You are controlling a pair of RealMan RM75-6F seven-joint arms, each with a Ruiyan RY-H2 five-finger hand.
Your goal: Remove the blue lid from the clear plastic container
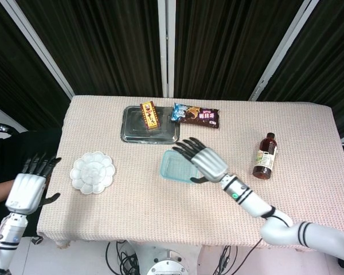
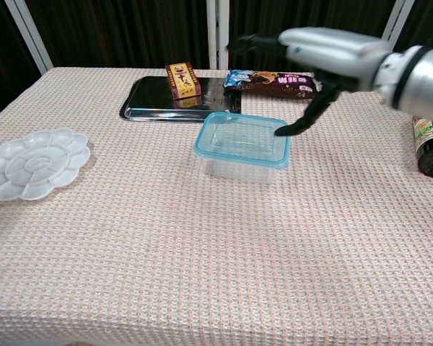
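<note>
1. Now your right hand (image 2: 325, 50) hovers over the clear plastic container (image 2: 242, 146), fingers (image 1: 185, 148) spread, thumb tip at its blue lid (image 2: 274, 160).
2. The container sits just in front of the metal tray (image 2: 148, 105).
3. Your left hand (image 1: 27, 189) hangs beyond the table (image 2: 202, 252) edge, fingers apart.

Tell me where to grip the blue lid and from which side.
Grip the blue lid by its raised rim at the right corner, nearest the right robot hand, coming from above and the right. The lid sits flat on the clear container, so probably only the overhanging edge gives fingers purchase.
</note>
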